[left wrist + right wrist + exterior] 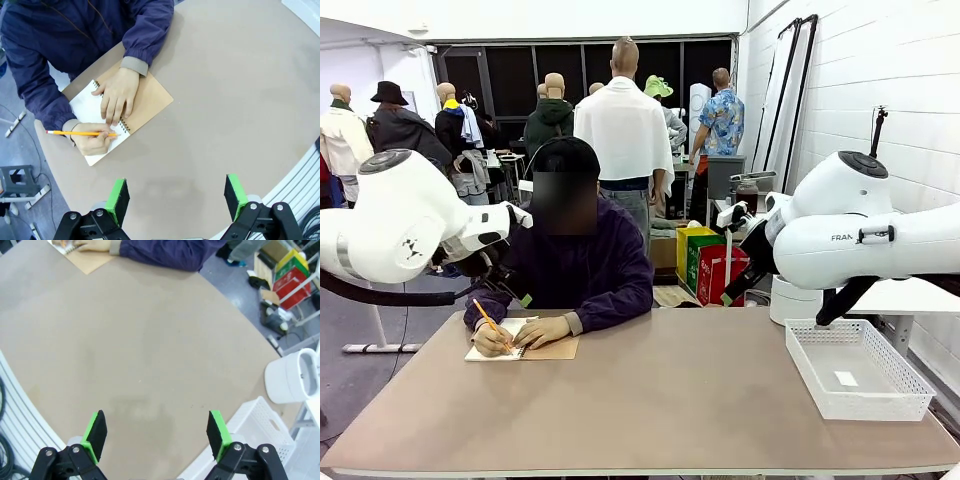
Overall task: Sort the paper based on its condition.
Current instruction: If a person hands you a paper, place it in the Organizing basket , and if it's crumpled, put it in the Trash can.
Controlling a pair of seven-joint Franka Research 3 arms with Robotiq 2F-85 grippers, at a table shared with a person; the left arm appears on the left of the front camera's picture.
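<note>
No loose paper is in view. At the far left of the table a person writes with an orange pencil on the white page of a spiral notebook with a brown card cover. One hand holds the pencil and the other lies flat on the page. My left gripper hangs open above bare table, on my side of the notebook, with nothing between its green pads. My right gripper is also open and empty, high over the right half of the table.
A white mesh basket stands at the table's right edge, and its corner shows beside my right gripper. A white cylinder stands on the table behind it. The table's middle is bare.
</note>
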